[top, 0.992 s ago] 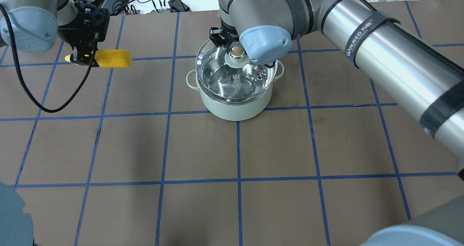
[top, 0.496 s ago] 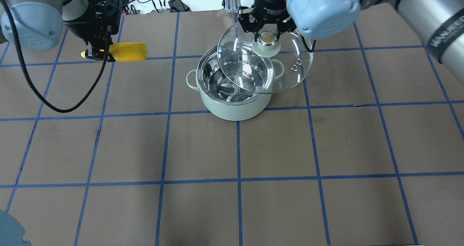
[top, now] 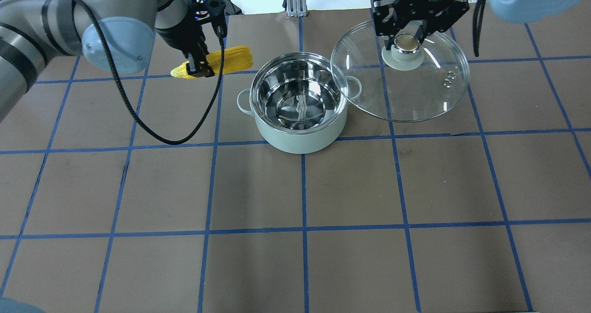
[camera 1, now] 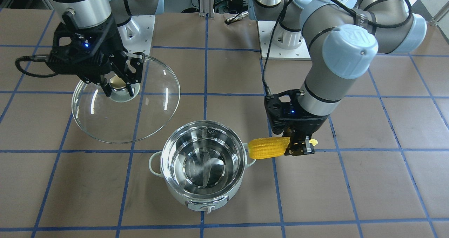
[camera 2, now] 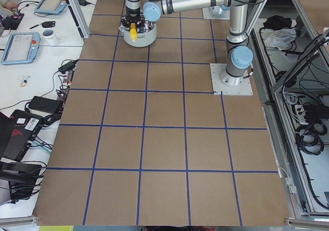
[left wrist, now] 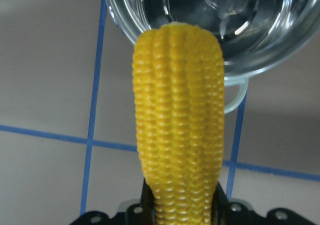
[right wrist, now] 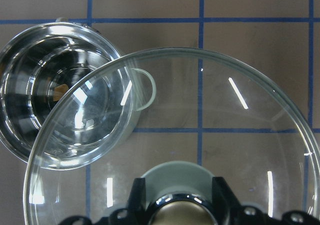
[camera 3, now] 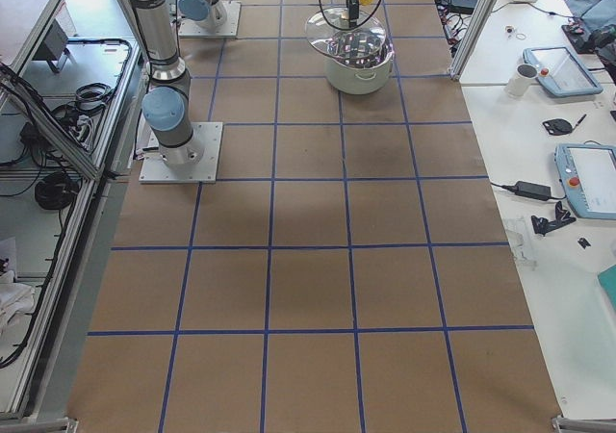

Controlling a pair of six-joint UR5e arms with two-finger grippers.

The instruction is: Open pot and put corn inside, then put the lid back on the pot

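Corn (top: 228,58), bumpy yellow ear clamped in left gripper (top: 197,68), next enters open round mint-green pot (top: 300,137); right gripper (top: 405,38) clasps clear glass lid (top: 415,93), upper right.

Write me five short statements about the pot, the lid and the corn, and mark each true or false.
1. The pot stands open, nothing covering it. True.
2. The right gripper holds the lid. True.
3. The lid hangs centred over the pot. False: it hangs off to one side, and only its edge overlaps the pot.
4. The left gripper grips the corn near its pointed end. True.
5. The corn lies inside the pot. False: it is held outside the rim, beside the pot.
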